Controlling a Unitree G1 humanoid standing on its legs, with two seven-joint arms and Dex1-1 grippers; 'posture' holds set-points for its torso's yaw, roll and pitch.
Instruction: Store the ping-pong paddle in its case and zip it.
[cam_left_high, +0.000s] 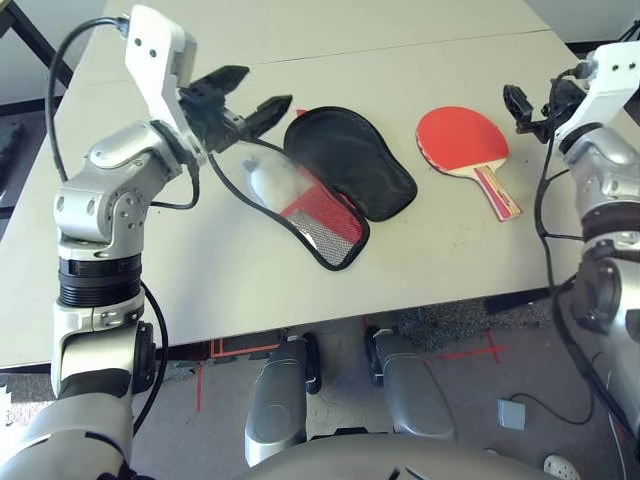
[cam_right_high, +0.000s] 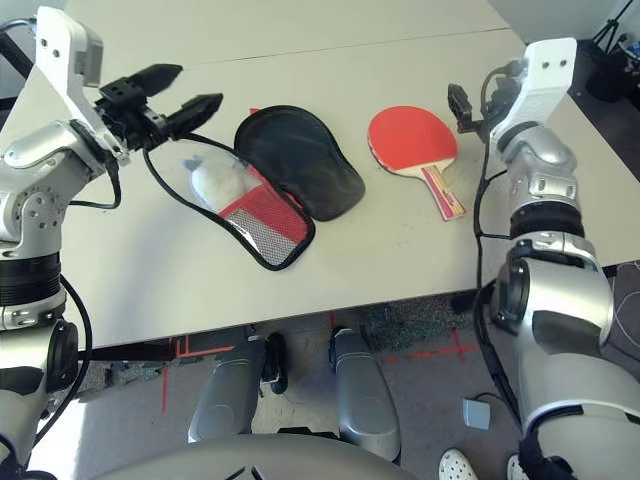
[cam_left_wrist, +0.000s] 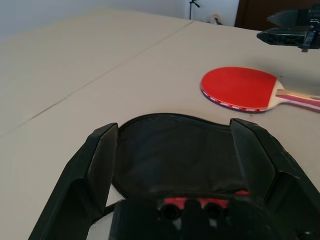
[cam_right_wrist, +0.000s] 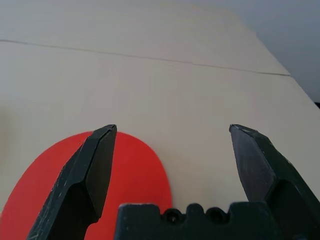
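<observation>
Above the left part of the case, the left gripper is hovering, its two black fingers standing apart. The case is lying opened on the smooth pale table, showing black lining, fine mesh, red fabric and curved black-bound edges. A fuzzy white ball is resting at the case's left part. Right of the case, the paddle is lying flat, round, red, with striped wooden handle; bare table is separating them. Farther right of the case, the right gripper is holding its fingers apart.
</observation>
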